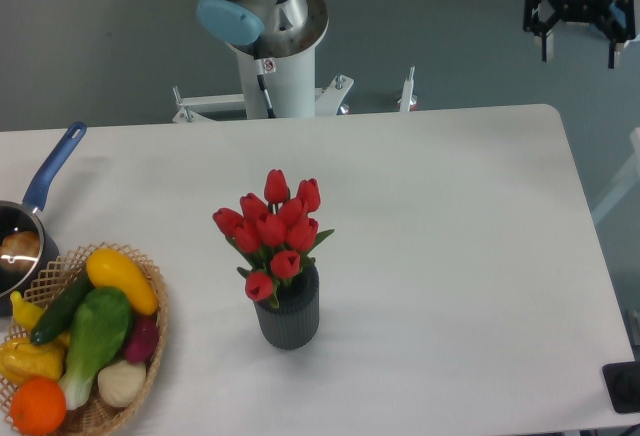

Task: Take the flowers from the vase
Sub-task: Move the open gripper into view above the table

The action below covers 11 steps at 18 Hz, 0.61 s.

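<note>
White surface [450, 256] holds upright red tulip flowers [272, 231] in a ribbed dark grey cylindrical vase [288, 318] near its middle, well apart from the black gripper [580, 54], fingers spread, hovering far upper right.

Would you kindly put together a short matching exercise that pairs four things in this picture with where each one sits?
Things:
1. flowers
2. pincer
3. saucepan
4. basket

Places:
A. lower left corner of the table, filled with vegetables and fruit
B. upper right of the picture, raised beyond the table's far edge
C. standing in the vase near the middle of the table
D. left edge of the table, blue handle pointing away toward the far side

Pairs: 1-C, 2-B, 3-D, 4-A
</note>
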{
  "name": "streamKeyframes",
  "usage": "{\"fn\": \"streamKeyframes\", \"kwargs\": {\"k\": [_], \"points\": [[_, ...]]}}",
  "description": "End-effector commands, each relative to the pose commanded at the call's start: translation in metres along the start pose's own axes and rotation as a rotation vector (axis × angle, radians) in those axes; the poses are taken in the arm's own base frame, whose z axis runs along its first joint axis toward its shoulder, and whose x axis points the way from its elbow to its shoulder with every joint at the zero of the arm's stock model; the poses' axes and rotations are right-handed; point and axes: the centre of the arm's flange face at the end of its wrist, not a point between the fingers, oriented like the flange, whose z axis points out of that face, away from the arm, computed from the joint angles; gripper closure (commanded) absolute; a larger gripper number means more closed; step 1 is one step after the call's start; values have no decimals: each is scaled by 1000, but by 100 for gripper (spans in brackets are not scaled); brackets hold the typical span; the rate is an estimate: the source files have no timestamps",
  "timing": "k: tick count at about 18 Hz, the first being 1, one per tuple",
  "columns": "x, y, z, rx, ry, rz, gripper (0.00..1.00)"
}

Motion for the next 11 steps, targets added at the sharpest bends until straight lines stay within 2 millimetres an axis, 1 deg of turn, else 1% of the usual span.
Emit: {"fn": "streamKeyframes", "kwargs": {"k": [2, 3, 11], "points": [[1, -9, 1, 5, 3, -6, 0], [1, -10, 3, 7, 5, -7, 0], [0, -11, 5, 30, 6, -39, 0]]}}
